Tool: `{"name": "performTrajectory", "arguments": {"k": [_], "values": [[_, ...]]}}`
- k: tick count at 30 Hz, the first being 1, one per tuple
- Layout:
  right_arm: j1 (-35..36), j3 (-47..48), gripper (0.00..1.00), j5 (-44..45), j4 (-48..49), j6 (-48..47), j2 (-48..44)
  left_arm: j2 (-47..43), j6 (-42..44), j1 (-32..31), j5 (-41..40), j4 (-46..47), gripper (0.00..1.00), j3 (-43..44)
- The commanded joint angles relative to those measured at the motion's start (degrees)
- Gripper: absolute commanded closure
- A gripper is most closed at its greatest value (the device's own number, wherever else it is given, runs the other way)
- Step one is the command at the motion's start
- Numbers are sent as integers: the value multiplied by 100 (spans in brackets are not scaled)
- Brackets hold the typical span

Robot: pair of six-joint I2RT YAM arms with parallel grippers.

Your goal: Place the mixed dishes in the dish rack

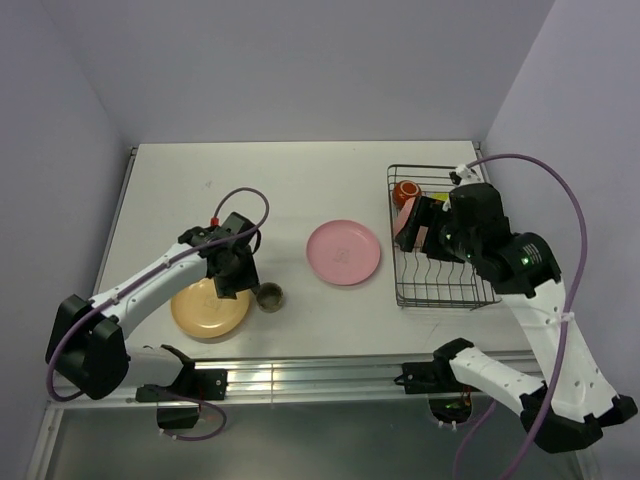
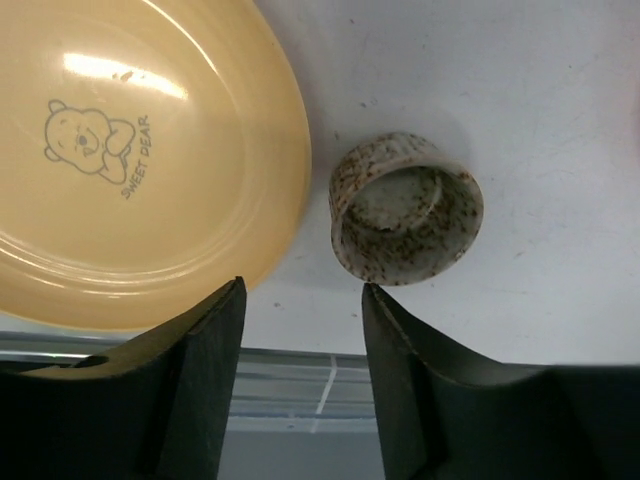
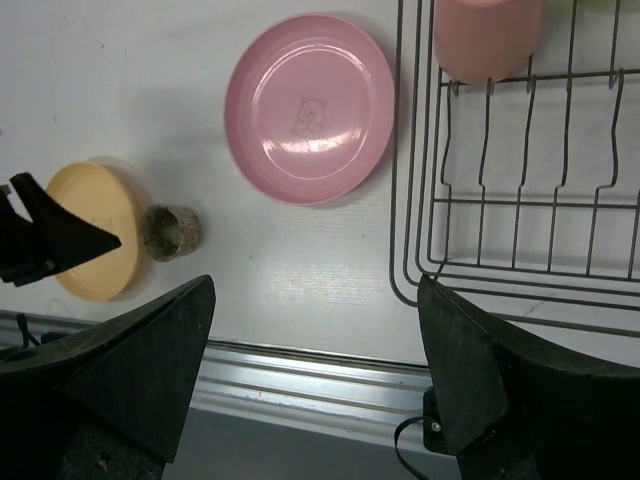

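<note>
"How far along are they?"

"Partway, I'd say. The left gripper (image 2: pixel 302 300) hangs parted and empty by the orange plate (image 1: pixel 210 308) and speckled cup (image 1: pixel 268 296). The pink plate (image 1: pixel 343 252) lies mid-table."

"And the rack?"

"The dish rack (image 1: pixel 420 290) holds the mug (image 1: pixel 404 192) and tumbler (image 1: pixel 407 222). The right gripper (image 3: pixel 315 290) gapes wide, empty."

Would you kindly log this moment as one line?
left gripper open by cup | right gripper open, empty | dish rack: tumbler, mug | table: pink plate, orange plate, cup
</note>
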Motion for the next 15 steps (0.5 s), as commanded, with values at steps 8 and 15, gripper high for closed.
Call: {"name": "performTrajectory", "arguments": {"k": [8, 15], "values": [[18, -243, 11, 82, -320, 338, -661, 585, 254, -163, -129, 684, 57, -34], [27, -182, 11, 196, -505, 347, -802, 788, 140, -392, -103, 798, 60, -42]]}}
